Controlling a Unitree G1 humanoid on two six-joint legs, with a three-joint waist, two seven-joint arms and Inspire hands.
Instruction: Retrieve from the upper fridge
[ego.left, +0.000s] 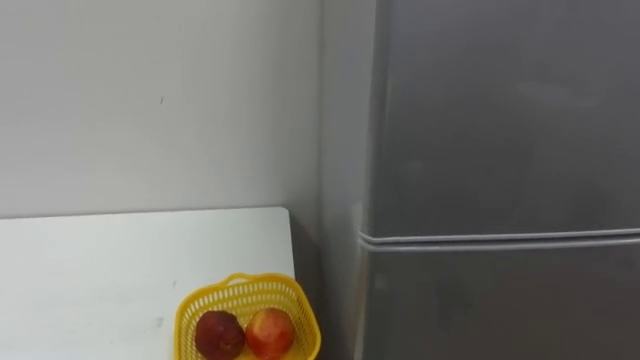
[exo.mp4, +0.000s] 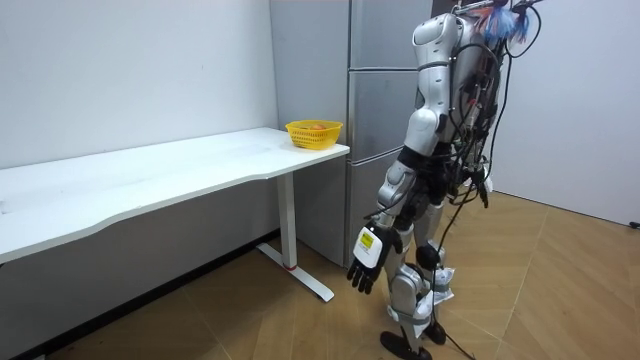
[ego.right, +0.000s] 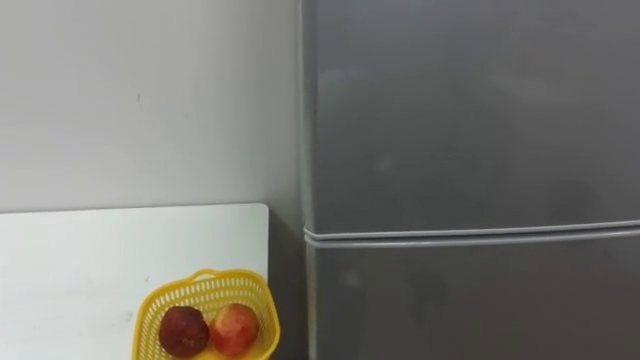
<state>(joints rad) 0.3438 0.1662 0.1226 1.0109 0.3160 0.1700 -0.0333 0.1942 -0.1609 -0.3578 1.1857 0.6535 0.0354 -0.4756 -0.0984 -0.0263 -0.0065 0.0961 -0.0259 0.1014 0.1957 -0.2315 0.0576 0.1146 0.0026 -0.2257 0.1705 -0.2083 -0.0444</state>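
The grey fridge stands right in front of me with both doors closed. Its upper door takes up the right half of the eye views, and a seam divides it from the lower door. In the room view I stand upright facing the fridge, about a step away. My left hand hangs at my side with relaxed fingers and holds nothing.
A white table against the wall is at my left and ends just short of the fridge. On its near corner sits a yellow basket holding a dark red fruit and a red-orange one. Wooden floor lies behind me.
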